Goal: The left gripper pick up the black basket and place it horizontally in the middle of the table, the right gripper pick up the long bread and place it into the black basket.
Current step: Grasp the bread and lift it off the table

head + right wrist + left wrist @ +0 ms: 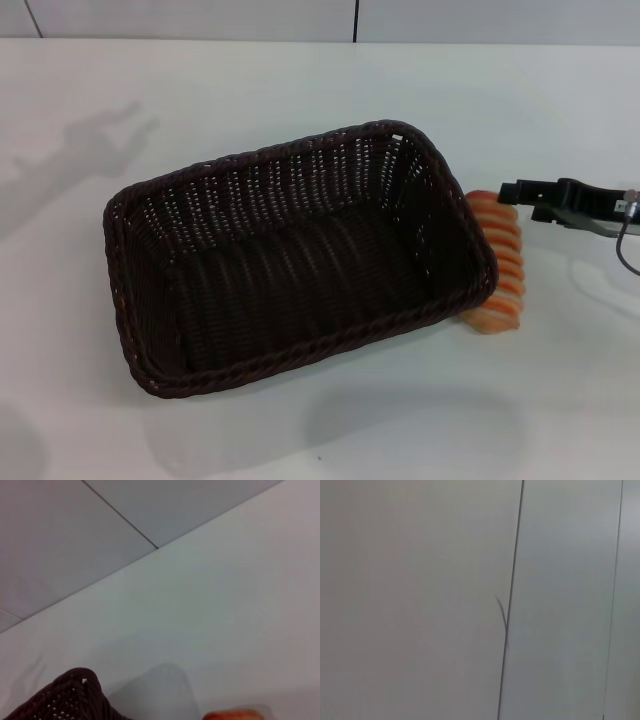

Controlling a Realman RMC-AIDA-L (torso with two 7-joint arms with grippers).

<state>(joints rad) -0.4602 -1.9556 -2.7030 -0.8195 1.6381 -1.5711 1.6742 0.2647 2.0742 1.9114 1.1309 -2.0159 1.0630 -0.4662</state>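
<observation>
The black basket (pixel 290 260) lies in the middle of the white table (pixel 300 90), empty, with its long side running slightly askew from left to right. The long bread (pixel 498 270), tan with orange ridges, lies on the table against the basket's right end, partly hidden by the rim. My right gripper (pixel 518 200) hovers at the bread's far end, open, holding nothing. In the right wrist view a basket corner (pixel 65 700) and a sliver of the bread (pixel 235 715) show. The left gripper is out of view; the left wrist view shows only wall panels.
A grey panelled wall (pixel 200 18) runs behind the table's far edge. An arm's shadow (pixel 100 140) falls on the table at the far left. A thin cable (pixel 628 250) hangs from the right arm.
</observation>
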